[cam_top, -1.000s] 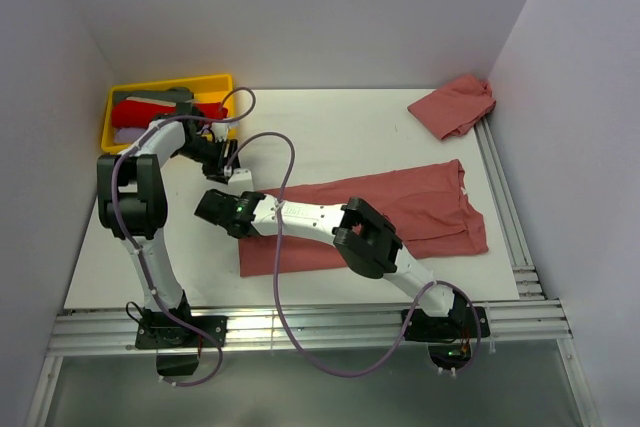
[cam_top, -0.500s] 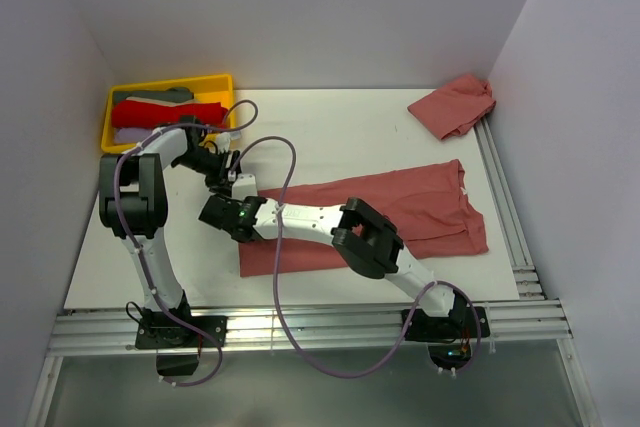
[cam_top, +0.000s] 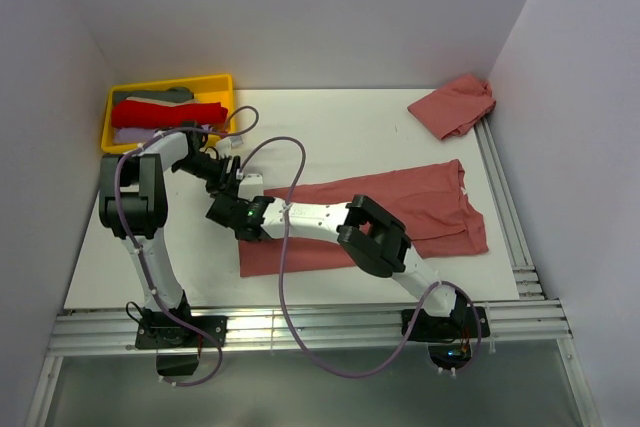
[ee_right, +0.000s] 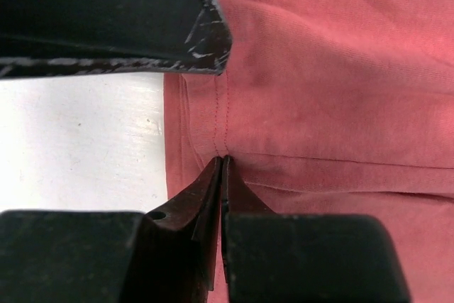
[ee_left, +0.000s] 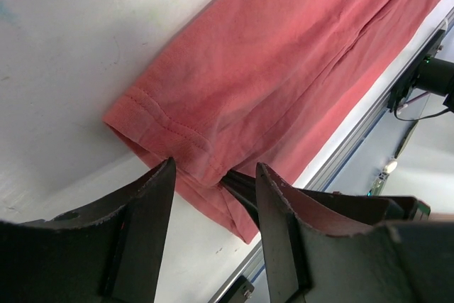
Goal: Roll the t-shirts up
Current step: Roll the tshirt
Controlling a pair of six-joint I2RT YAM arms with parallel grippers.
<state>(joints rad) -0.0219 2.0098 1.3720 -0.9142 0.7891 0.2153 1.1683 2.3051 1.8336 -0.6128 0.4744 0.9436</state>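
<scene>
T-shirt (cam_top: 420,209) lies flat, folded lengthwise; right gripper (ee_right: 223,168) pinches its hem, prob. to start rolling, w/ left gripper (ee_left: 215,169) open beside, seemingly untouching.

The left hand (ee_left: 214,166), fingers parted, sits at a hemmed corner of the t-shirt (ee_left: 284,69) on the table (ee_left: 71,33).

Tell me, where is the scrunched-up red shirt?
In the top view, the scrunched-up shirt lies at the far right corner of the table, against the right wall, beyond the flat shirt spread out nearer the arms.
</scene>
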